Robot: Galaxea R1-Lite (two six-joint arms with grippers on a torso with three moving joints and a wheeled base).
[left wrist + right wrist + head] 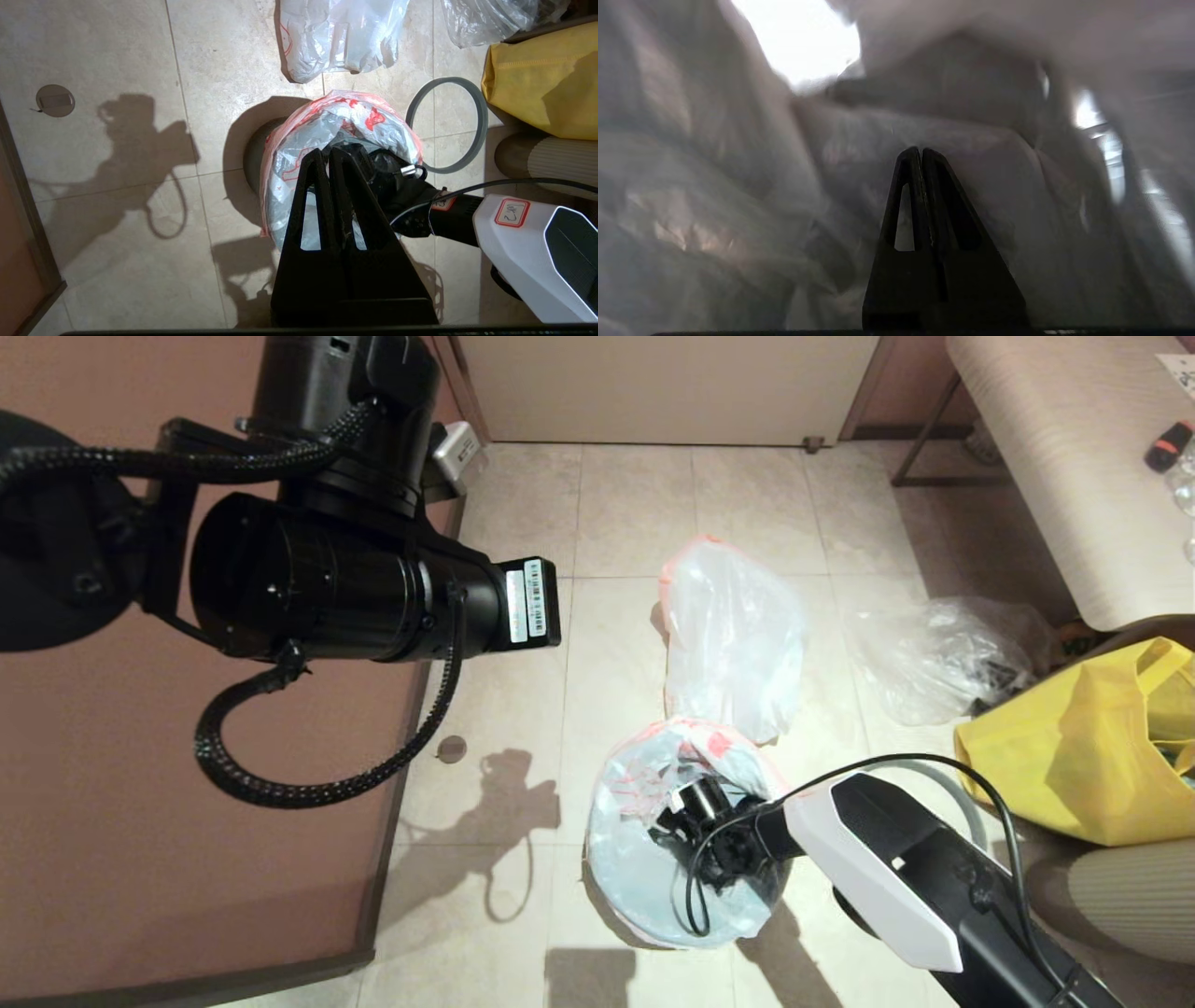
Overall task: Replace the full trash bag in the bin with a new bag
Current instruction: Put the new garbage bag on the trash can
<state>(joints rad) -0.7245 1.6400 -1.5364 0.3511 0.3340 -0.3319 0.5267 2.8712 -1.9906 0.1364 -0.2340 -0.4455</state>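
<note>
Black left arm fills the near foreground, raised high above the tiled floor point(523, 728).

Its left gripper point(328, 151) hangs to the left of the bin, fingers pressed together on nothing. The right gripper point(920, 150) reaches down inside the new bag point(644, 868), fingers pressed together with plastic film all around them. That bag, with red-orange print, is draped over the mouth of the bin point(254, 156), whose dark side just shows beneath it. The grey ring rim point(472, 135) lies flat on the floor beside the bin. The full trash bag point(733, 635) lies just beyond the bin, near a clear plastic bag point(938, 658) and a yellow tote point(1074, 747).
</note>
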